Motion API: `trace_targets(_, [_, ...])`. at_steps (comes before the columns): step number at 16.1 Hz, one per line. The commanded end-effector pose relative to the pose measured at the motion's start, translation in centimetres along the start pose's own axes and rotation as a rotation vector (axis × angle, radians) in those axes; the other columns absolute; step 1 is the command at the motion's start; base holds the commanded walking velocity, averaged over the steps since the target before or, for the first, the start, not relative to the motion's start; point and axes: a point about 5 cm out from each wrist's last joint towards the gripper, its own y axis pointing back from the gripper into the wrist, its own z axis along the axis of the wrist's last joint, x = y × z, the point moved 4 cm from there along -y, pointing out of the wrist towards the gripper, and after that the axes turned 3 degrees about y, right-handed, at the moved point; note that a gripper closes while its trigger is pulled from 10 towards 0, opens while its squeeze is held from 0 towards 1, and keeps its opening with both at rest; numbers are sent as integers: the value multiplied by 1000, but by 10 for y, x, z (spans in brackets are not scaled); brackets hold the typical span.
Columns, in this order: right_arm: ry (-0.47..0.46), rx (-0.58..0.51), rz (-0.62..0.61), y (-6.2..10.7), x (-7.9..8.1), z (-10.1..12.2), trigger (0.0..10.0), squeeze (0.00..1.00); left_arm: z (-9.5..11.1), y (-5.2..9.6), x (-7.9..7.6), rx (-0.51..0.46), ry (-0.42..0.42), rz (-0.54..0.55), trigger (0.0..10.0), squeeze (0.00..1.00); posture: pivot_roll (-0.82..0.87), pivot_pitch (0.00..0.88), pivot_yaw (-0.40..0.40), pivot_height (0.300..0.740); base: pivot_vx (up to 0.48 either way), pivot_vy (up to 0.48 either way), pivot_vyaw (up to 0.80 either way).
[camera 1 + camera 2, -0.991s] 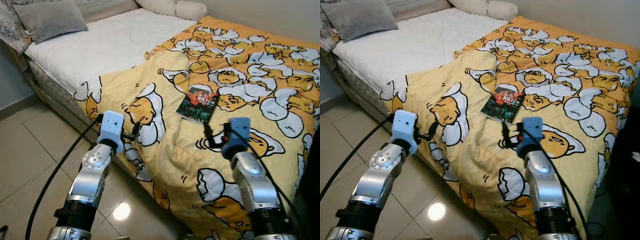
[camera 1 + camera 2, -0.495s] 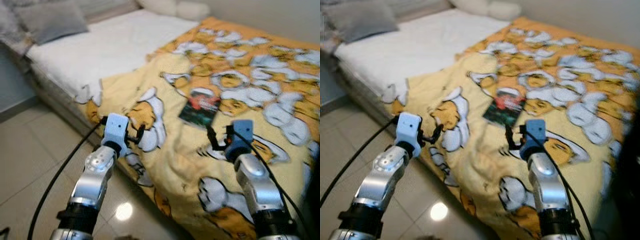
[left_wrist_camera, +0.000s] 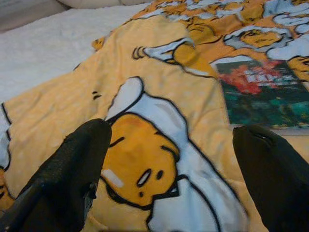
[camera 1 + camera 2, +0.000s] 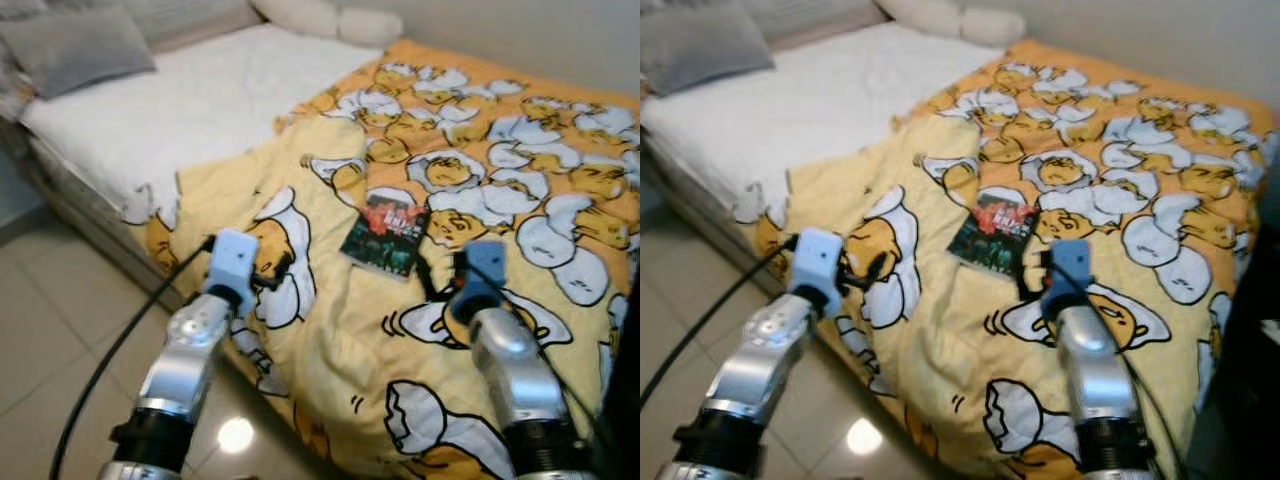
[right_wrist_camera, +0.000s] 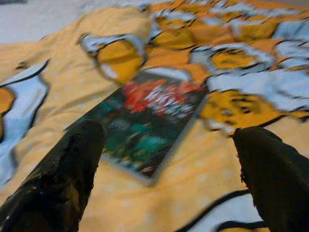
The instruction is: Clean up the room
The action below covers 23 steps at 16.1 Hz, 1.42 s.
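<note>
The tidying is looking barely begun: one book (image 4: pixel 386 234) is lying flat on the yellow cartoon-print blanket (image 4: pixel 330 330), about mid-bed, and nothing is being held yet. The right end effector (image 5: pixel 169 188) is hovering just short of the book on the robot's side, its two black fingers (image 5: pixel 63 179) spread wide, the book's near corner lying ahead between them but untouched. The left end effector (image 3: pixel 169 179) is hanging near the book too, off to its left over the blanket's edge, fingers likewise wide apart and empty. Beyond the book, toward the head of the bed (image 4: pixel 80 150), the blanket is lying pulled back and rumpled, leaving the white mattress cover (image 4: pixel 170 95) bare. By count: one book, one blanket, one grey pillow (image 4: pixel 75 45) and what seem two pale pillows (image 4: pixel 320 18) by the wall. Picking up the book and straightening the blanket are probably what is remaining.
</note>
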Motion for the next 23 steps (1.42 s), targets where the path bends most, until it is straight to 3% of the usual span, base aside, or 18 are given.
trace_targets(1, [-7,-7,11,0,3,2,10000,0,0,1,3,7,-18,6,10000,839,-64,0,-3,740,0,0,0])
trace_targets(6, [-86,23,-36,0,-8,1,10000,0,0,5,1,7,-53,-42,10000,827,-62,0,-4,740,0,0,0])
trace_targets(7, [-117,24,-14,0,-7,0,10000,745,0,5,0,6,-53,-46,10000,824,-63,0,-2,740,0,0,0])
trace_targets(8, [-163,35,3,-7,-6,0,10000,1000,0,4,-2,6,-54,-75,10000,820,-64,0,6,740,0,0,0])
trace_targets(10, [-195,66,-23,-17,-10,-3,10000,1000,2,3,-6,2,-64,-114,10000,820,-63,0,15,740,0,0,0])
trace_targets(11, [-279,92,-51,-31,-16,-3,10000,1000,3,3,-12,-3,-75,-180,10000,820,-57,0,21,740,0,0,0])
trace_targets(12, [-367,99,-45,-41,-18,1,10000,851,4,5,-16,-5,-85,-225,10000,820,-48,0,24,740,0,0,0])
trace_targets(13, [-411,100,-35,-45,-18,4,10000,16,4,7,-18,-8,-94,-250,10000,820,-44,0,23,740,0,0,0])
trace_targets(14, [-467,108,-28,-51,-20,8,10000,0,6,9,-18,-10,-101,-275,10000,820,-12,0,14,740,0,0,0])
trace_targets(19, [-551,123,-54,-65,-24,21,10000,0,21,27,-27,-14,-101,-434,10000,824,71,1,5,740,0,0,0])
trace_targets(23, [-567,150,-73,-65,-22,13,10000,0,24,40,-35,12,-91,-511,10000,820,102,109,4,740,0,0,0])
